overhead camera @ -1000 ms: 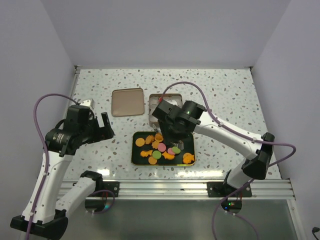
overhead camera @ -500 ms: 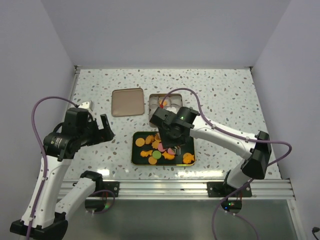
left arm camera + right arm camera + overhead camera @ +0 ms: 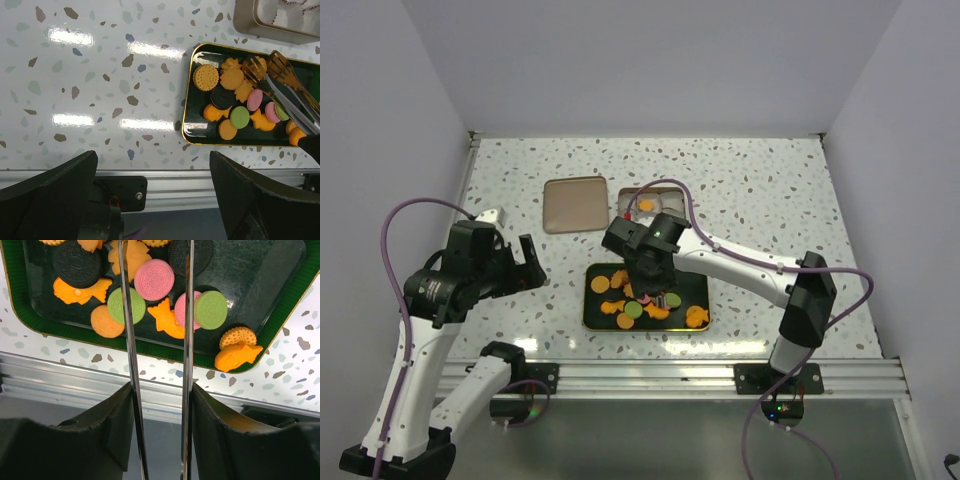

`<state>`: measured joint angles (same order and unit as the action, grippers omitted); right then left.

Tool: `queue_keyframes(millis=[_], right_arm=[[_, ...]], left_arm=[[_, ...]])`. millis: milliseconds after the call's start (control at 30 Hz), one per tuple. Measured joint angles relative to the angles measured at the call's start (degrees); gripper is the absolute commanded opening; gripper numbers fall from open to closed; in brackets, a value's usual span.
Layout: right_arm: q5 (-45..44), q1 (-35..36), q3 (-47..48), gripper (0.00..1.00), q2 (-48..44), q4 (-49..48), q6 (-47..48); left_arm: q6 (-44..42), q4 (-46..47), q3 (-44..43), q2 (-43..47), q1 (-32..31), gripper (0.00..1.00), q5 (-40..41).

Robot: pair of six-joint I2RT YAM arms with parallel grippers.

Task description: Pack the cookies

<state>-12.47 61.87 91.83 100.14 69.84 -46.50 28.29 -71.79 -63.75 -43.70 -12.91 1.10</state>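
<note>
Top view: the right pincer (image 3: 655,288) hovers over the cookies (image 3: 625,305) on a dark, gold-rimmed tray (image 3: 588,318), with the cup-lined tin (image 3: 650,190) at 12 o'clock. The left pincer (image 3: 527,262) hangs wide open at 9 o'clock

Left wrist: ridged tongs (image 3: 280,65) sit above orange rounds

Right wrist: the pincer grips the thin steel blades. Squeeze one flat, embossed biscuit gently by its edges; they look brittle

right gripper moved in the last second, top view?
Yes. The right gripper has shifted left and slightly nearer, still over the middle of the black tray, tongs in its grip.
</note>
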Motion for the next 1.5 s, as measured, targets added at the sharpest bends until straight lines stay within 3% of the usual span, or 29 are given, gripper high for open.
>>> queue_keyframes(millis=[467, 1100, 1233, 1500], right_arm=[[0.0, 0.3, 1.1, 0.29, 0.8, 1.1, 0.0], [-3.2, 0.2, 24.8, 0.32, 3.3, 7.4, 1.0], [-3.0, -3.2, 30.4, 0.32, 5.3, 7.1, 3.3], [-3.0, -15.9, 31.0, 0.31, 6.5, 7.3, 8.4]], left_arm=[[0.0, -0.4, 0.0, 0.2, 0.0, 1.0, 0.0], [0.0, -0.4, 0.0, 0.3, 0.0, 1.0, 0.2], [0.0, -0.4, -0.2, -0.1, 0.0, 1.0, 0.5], [0.0, -0.4, -0.8, -0.6, 0.0, 1.0, 1.1]])
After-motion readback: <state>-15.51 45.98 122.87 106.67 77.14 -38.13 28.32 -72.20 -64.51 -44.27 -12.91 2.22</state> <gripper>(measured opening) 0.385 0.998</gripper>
